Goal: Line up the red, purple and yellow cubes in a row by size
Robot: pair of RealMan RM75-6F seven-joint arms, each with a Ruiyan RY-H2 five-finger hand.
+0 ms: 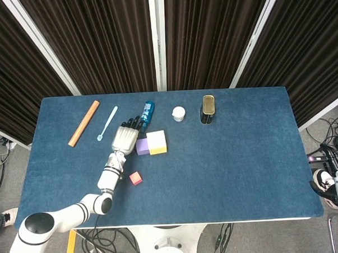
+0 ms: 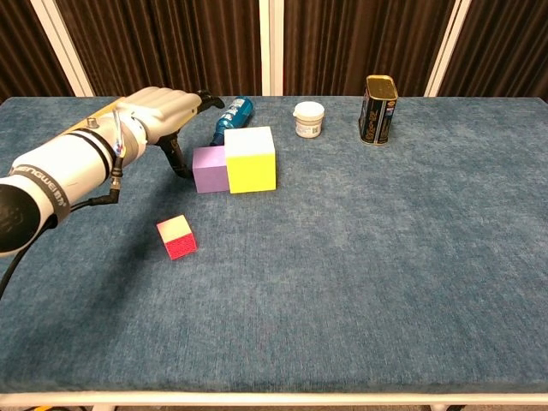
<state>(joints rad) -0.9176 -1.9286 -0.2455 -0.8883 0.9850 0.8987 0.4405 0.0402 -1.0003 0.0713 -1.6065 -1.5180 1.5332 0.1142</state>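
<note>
- Nearest to us sits the red cube, alone on the blue table, well apart from the other two cubes and toward the front-left of them; it is not yet in the row.
- Farther back, the purple cube and the yellow cube stand side by side, faces touching, purple to the left of yellow.
- Our left hand is just to the left of the purple cube, fingers stretched forward and holding nothing that we can see; the thumb appears to rest at the cube's left face, though we cannot tell for sure that it touches.
- The relation that matters, in our judgement: the row runs left to right, so the red cube belongs at the purple cube's left, and it lies nearer to us than the left hand, which is far closer to it than the right hand parked off the table's right edge, its fingers too unclear to judge.
- There is bare cloth left of the purple cube, while the blue bottle lies close behind.
</note>
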